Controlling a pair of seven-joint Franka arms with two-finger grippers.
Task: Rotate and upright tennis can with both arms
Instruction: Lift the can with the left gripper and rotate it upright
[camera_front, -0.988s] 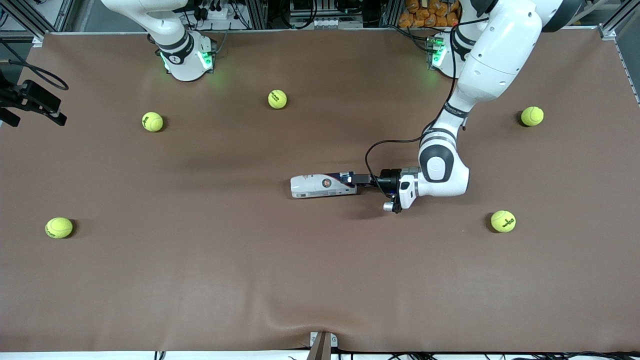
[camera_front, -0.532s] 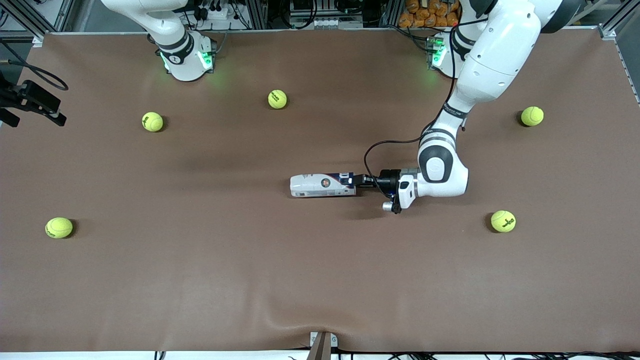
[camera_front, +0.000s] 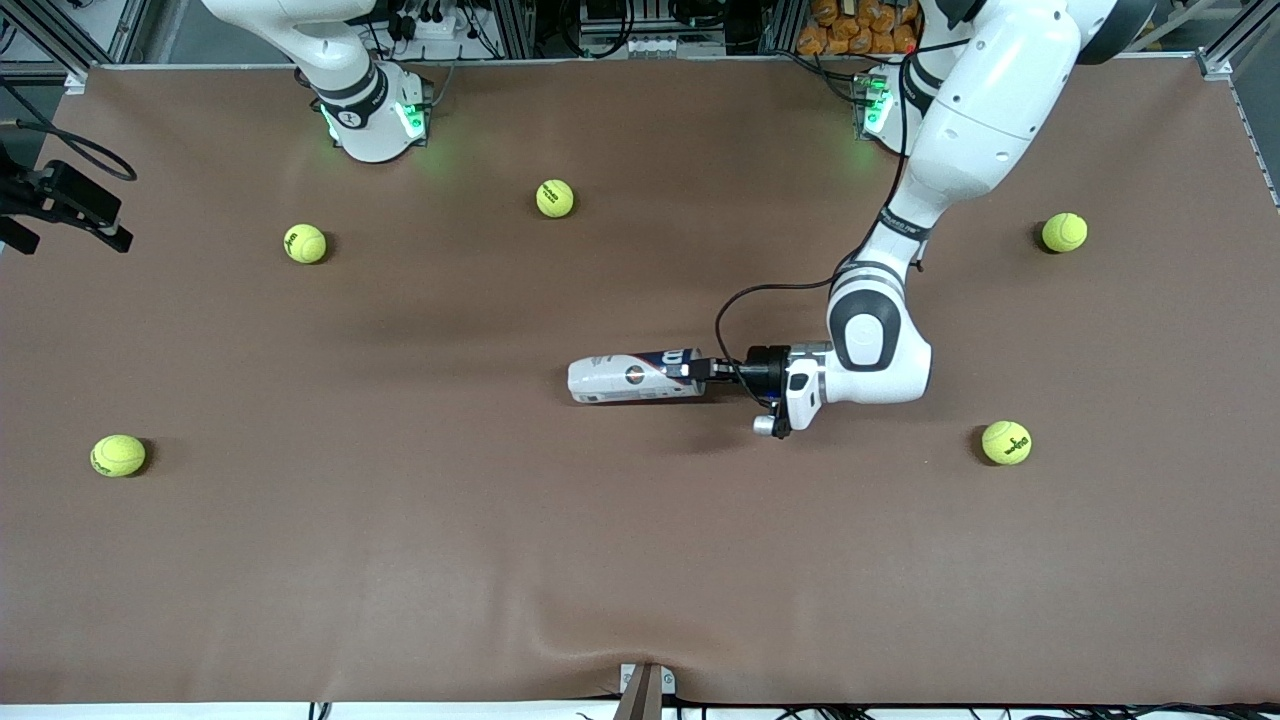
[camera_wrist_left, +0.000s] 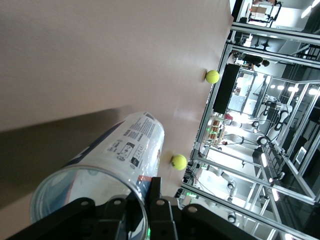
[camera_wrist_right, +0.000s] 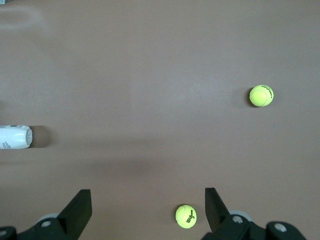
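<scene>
The tennis can (camera_front: 630, 380) lies on its side at mid-table, its white and dark-blue label showing. Its open silvery rim faces the left arm's end. My left gripper (camera_front: 703, 372) is shut on that rim. In the left wrist view one finger (camera_wrist_left: 155, 187) is outside the wall of the can (camera_wrist_left: 115, 160) and the other is inside the mouth. My right gripper (camera_wrist_right: 147, 200) is open and empty, high over the table. It is at the left edge of the front view. The can's closed end (camera_wrist_right: 15, 137) shows at the edge of the right wrist view.
Several yellow-green balls lie on the brown cloth: one (camera_front: 555, 198) and another (camera_front: 305, 243) near the right arm's base, one (camera_front: 118, 455) at the right arm's end, and two (camera_front: 1064, 232) (camera_front: 1006, 442) at the left arm's end. The black shape at the left edge of the front view is my right gripper.
My left gripper has shifted the can a little toward the right arm's end and rolled it about its long axis, so the label has turned. The right arm has not visibly moved.
</scene>
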